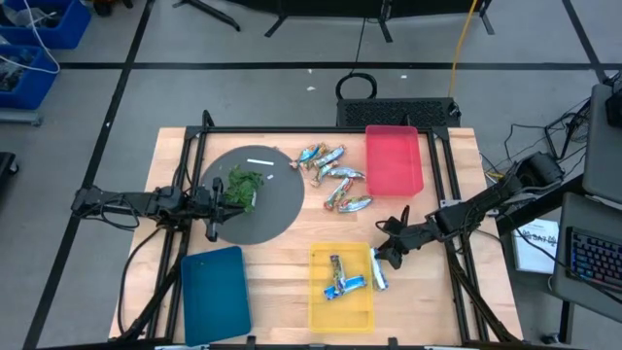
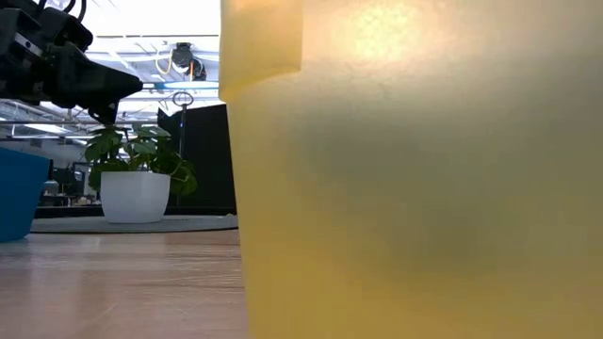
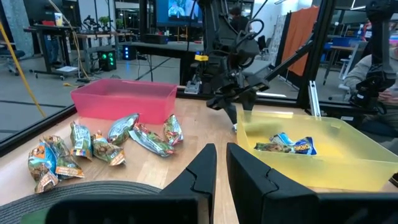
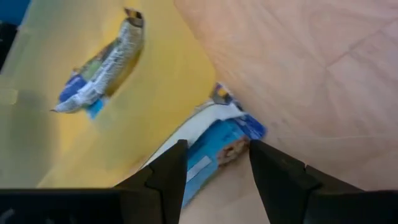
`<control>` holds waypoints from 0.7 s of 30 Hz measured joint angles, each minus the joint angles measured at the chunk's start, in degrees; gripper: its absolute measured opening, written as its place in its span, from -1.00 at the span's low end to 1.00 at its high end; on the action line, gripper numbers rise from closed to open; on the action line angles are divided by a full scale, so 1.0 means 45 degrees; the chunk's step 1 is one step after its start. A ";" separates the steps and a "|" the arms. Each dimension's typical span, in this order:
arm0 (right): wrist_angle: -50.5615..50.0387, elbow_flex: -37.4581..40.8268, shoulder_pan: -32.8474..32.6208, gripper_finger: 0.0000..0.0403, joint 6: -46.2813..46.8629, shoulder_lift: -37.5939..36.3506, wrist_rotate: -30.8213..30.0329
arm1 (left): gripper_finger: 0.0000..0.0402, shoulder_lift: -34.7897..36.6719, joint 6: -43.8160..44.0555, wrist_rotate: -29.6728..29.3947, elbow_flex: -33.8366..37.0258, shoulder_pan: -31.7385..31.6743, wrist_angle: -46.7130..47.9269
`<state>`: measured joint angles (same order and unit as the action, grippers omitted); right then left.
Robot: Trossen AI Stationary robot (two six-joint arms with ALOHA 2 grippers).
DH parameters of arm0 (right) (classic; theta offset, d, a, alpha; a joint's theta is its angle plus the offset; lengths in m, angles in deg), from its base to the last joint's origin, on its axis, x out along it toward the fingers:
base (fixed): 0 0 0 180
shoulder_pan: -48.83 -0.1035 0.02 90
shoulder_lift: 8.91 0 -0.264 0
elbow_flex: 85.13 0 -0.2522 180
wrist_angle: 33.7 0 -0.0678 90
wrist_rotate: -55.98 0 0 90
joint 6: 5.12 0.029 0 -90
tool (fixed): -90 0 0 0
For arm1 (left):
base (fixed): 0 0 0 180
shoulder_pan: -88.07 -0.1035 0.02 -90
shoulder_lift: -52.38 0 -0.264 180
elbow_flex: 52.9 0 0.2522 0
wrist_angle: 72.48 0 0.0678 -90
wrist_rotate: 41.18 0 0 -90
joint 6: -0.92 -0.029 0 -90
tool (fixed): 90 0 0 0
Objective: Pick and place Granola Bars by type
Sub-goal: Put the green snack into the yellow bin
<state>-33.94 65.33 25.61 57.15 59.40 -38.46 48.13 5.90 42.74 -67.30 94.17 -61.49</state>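
Note:
Several granola bars [image 1: 335,177] lie loose on the wood between the round grey mat [image 1: 277,219] and the red tray [image 1: 394,160]; the left wrist view shows them too [image 3: 106,146]. Two bars [image 1: 340,275] lie in the yellow tray [image 1: 340,316]. A bright blue bar [image 4: 217,149] lies slanted on the wood just outside that tray's right rim. My right gripper [image 4: 214,165] is open just above it, one finger on either side. My left gripper [image 3: 221,165] is shut and hovers over the mat near the green clump [image 1: 243,187]. My right gripper comes at the blue bar [image 4: 227,140] from above, slanting from the table's right, with its fingers across the bar. Whether the fingers touch the wrapper I cannot tell. The bar rests on the table beside the yellow tray.
A teal tray [image 1: 214,292] sits at the near left, and the red tray at the far right. A small white stick [image 1: 260,161] lies on the mat. In the low view the yellow tray's wall [image 2: 424,188] fills most of the picture. Bare wood lies between the trays.

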 joint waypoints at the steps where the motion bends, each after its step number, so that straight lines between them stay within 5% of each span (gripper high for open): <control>1: -0.0005 0.0000 0.0000 -0.18 0.0007 0.0090 0.0000 | -0.77 -0.0002 0.0000 0.0000 0.0000 0.0001 -0.0005; 16: 0.1326 -0.0024 -0.0019 -0.21 0.0347 0.1264 0.0627 | -0.77 0.0001 0.0000 0.0004 0.0000 0.0002 -0.0005; 21: 0.1253 -0.0024 -0.0019 -0.55 0.0025 0.1299 0.0607 | -0.77 0.0002 -0.0005 0.0000 0.0000 0.0002 0.0000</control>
<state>-28.30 65.23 25.52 57.27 65.24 -35.73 48.14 5.87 42.74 -67.30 94.18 -61.49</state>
